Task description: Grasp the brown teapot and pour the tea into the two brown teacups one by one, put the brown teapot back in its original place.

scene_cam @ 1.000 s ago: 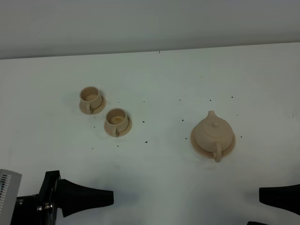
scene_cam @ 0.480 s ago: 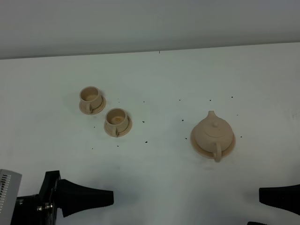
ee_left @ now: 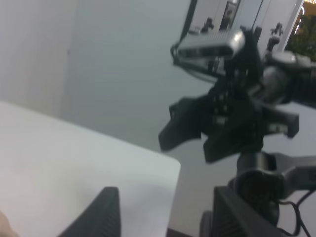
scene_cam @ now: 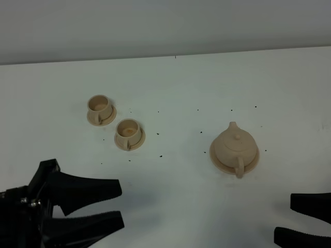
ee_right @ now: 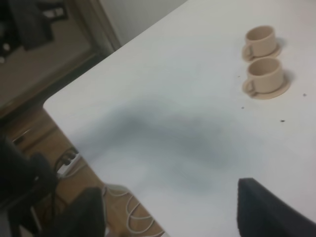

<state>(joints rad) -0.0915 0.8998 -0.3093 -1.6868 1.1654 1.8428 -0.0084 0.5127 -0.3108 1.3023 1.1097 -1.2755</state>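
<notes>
The brown teapot (scene_cam: pixel 235 145) stands upright with its lid on, on its wide saucer (scene_cam: pixel 253 162) right of the middle, handle toward the near edge. The two brown teacups (scene_cam: pixel 98 106) (scene_cam: pixel 128 130) sit on small saucers at the left; they also show in the right wrist view (ee_right: pixel 261 39) (ee_right: pixel 266 74). No tea shows. My left gripper (scene_cam: pixel 121 204) is open and empty at the near left, below the cups. My right gripper (scene_cam: pixel 283 218) is open and empty at the near right, below the teapot. Both also show in their wrist views (ee_left: pixel 168 217) (ee_right: pixel 175 212).
The white table (scene_cam: pixel 176 93) carries small dark specks between cups and teapot. The left wrist view shows a table corner (ee_left: pixel 170 165) and a dark arm with a camera (ee_left: pixel 232 108) beyond it. The right wrist view shows the table's edge (ee_right: pixel 64 103) and cables below.
The left arm has turned and risen, so both of its spread fingers now show instead of one. The right gripper's two fingers now show too. Teapot and cups have not moved.
</notes>
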